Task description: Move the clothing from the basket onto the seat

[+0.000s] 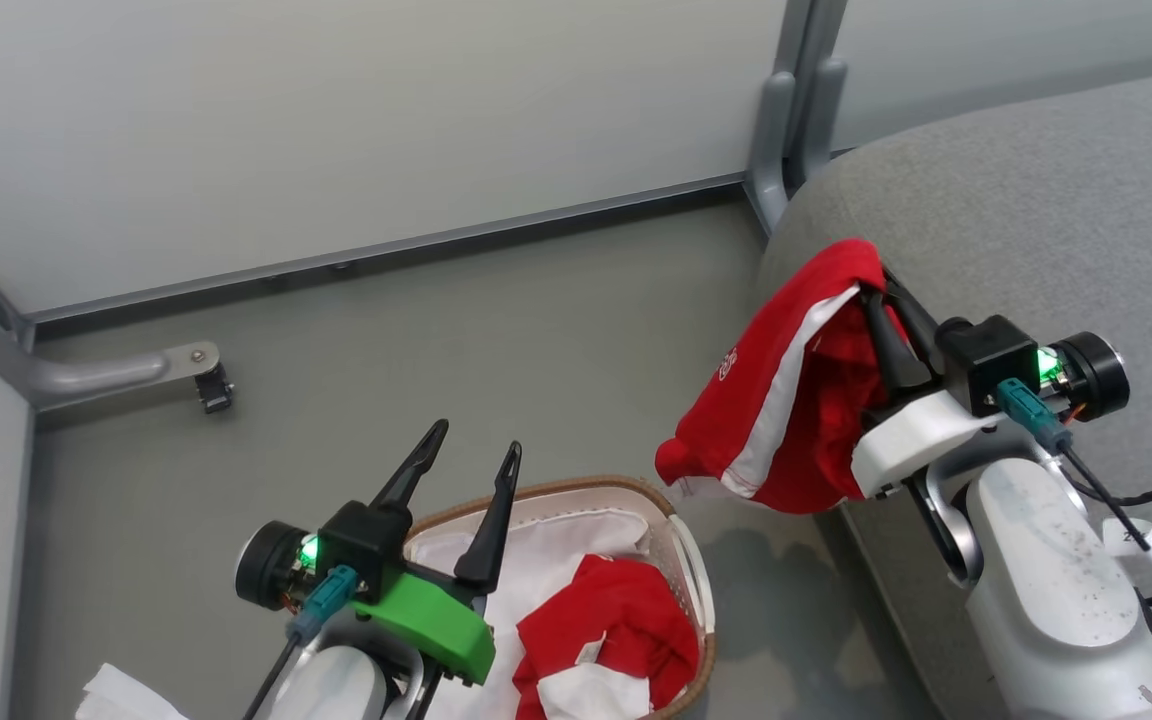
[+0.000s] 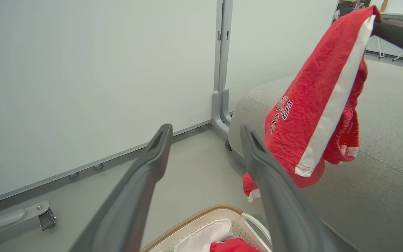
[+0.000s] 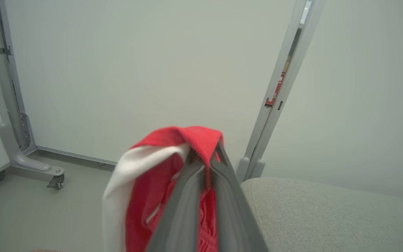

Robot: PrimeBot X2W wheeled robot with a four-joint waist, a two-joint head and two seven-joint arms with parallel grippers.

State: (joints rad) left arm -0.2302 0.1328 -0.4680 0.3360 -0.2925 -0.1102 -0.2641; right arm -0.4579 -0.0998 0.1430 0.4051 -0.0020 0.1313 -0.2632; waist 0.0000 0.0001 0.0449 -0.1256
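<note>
While the red garment (image 1: 786,390) is pinched at its top edge between the pressed-together fingers of the right gripper (image 1: 881,290), it hangs at the edge of the seat (image 1: 1036,200), partly over the floor (image 1: 536,330), so it should be carried further over the seat and lowered before release. More clothing (image 1: 616,610), seemingly a red piece and a white one, lies in the basket (image 1: 681,540), over which the left gripper (image 1: 477,436) is held with fingers spread

Dark fingers (image 1: 496,520), green mount (image 1: 431,620), pale forearms (image 1: 1056,590)
</note>
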